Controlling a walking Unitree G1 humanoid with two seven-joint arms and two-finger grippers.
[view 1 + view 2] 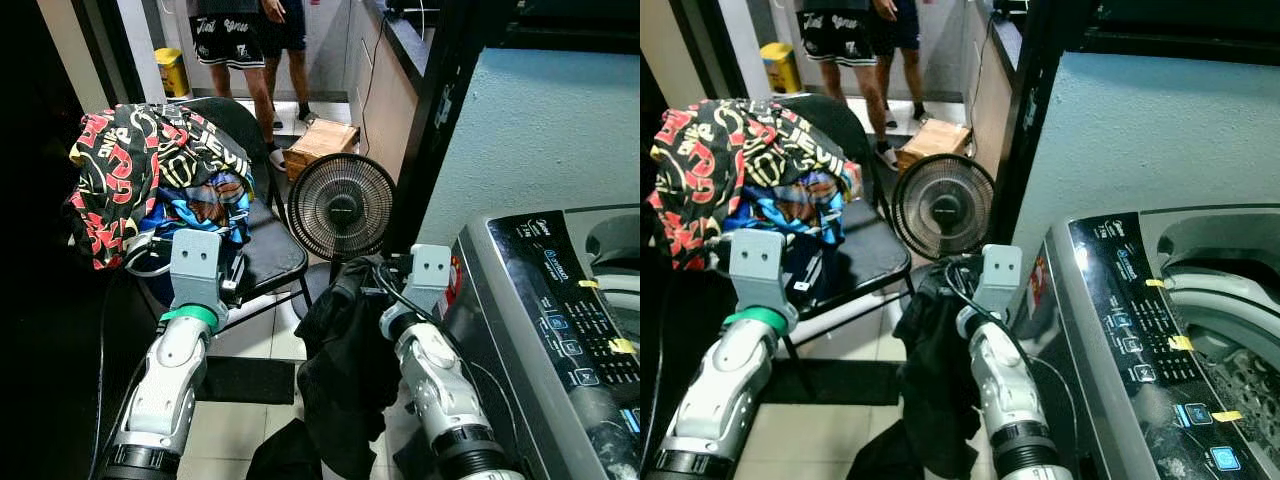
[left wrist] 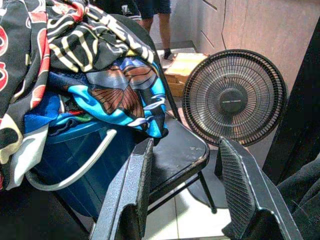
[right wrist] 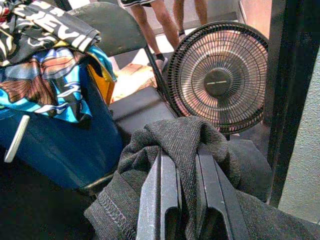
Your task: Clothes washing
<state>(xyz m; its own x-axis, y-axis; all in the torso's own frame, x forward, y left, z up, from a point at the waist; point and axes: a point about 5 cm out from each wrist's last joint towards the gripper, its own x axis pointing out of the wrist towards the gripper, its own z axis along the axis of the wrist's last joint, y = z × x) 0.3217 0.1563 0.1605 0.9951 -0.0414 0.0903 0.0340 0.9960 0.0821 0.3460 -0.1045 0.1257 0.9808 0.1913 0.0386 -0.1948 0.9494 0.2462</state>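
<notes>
Sitting on the black chair: blue bucket heaped with bright printed clothes. Left gripper near it, fingers wide apart, empty. Right gripper pinched tight on dark grey cloth, likely for carrying to grey washing machine.

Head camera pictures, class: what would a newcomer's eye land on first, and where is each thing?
First, the dark garment hanging from the right gripper, whose fingers pinch it beside the washing machine on the robot's right. Next, the heap of bright patterned clothes over a blue bucket on the black chair to the left, with the round fan between.
</notes>
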